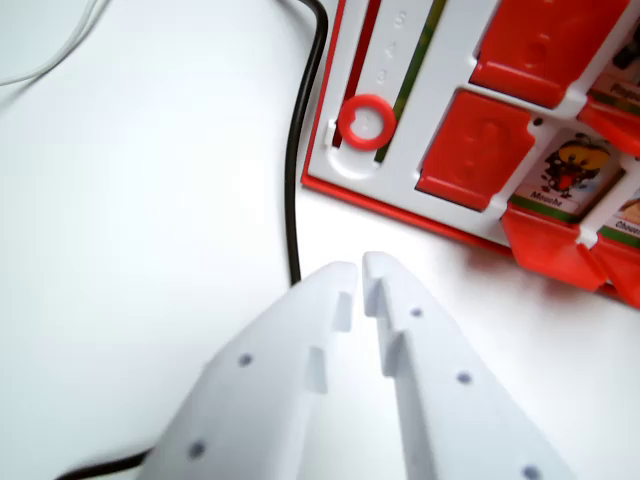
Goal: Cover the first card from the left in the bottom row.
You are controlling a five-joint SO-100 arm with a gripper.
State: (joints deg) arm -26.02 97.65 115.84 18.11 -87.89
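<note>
A red-and-white game board (340, 165) lies across the upper right of the wrist view. Red flaps (475, 145) cover some of its card slots; another red flap (540, 40) sits above. One card (570, 175) with a cartoon figure and a caption shows uncovered, its red flap (550, 245) folded down toward the board's near edge. A red ring slider (367, 121) sits in a slot at the board's left side. My white gripper (360, 272) hovers over the bare table just short of the board's near edge, its fingertips almost touching and nothing between them.
A black cable (297, 150) runs down the table along the board's left edge and passes behind my fingers. A thin white cable (50, 55) curls at the upper left. White tabletop (140, 250) fills the left half.
</note>
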